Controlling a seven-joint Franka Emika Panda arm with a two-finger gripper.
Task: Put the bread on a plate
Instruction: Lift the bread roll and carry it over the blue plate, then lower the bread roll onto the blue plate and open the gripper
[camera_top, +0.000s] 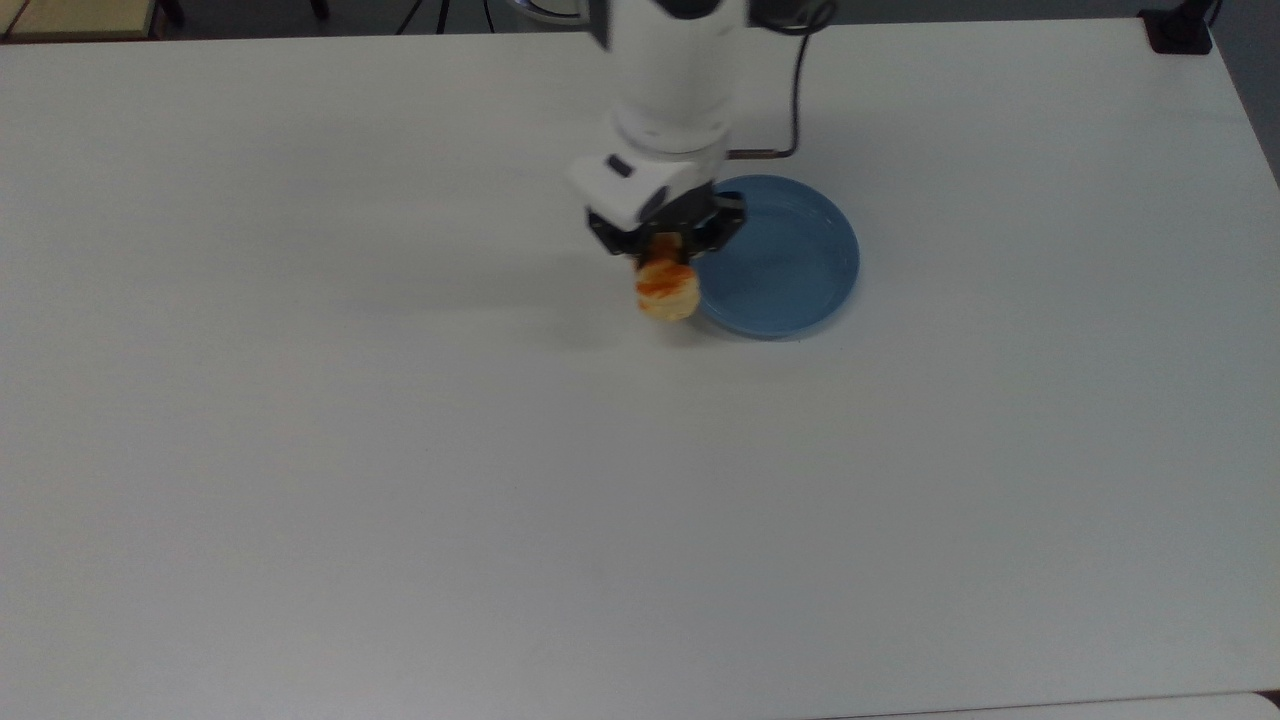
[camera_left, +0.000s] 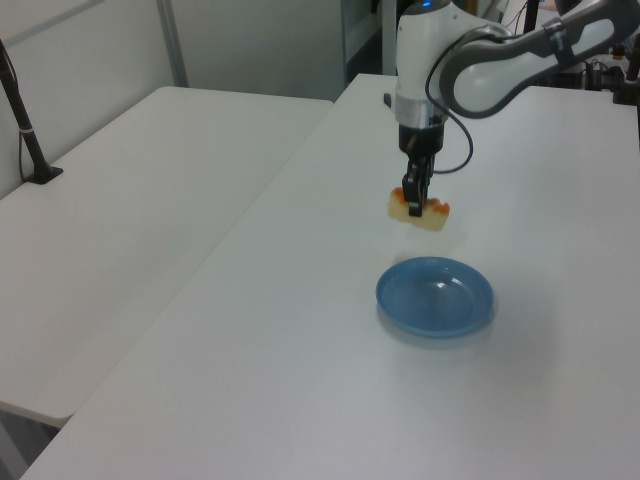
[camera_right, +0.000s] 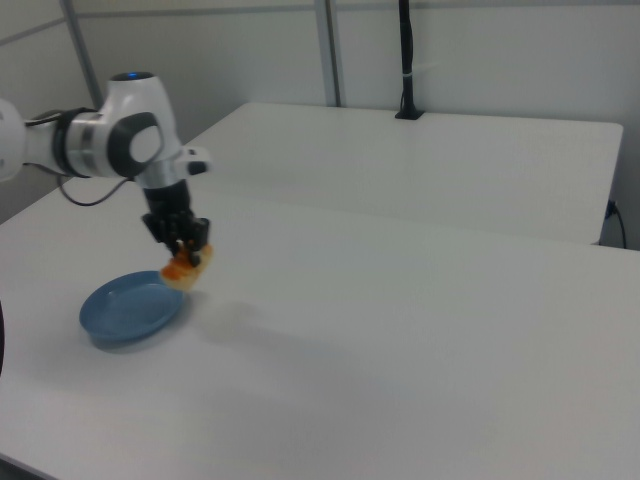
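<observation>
The bread is a pale-yellow roll with orange-brown bumps, and it hangs in the air above the white table. My gripper is shut on its middle from above. The round light-blue plate lies flat on the table with nothing on it. In the top view the bread sits at the plate's left rim; in the left view it hangs above and behind the plate.
The white table stretches wide around the plate. A second white table adjoins it across a seam. A black clamp post stands on that table's far edge. A black cable runs from the arm.
</observation>
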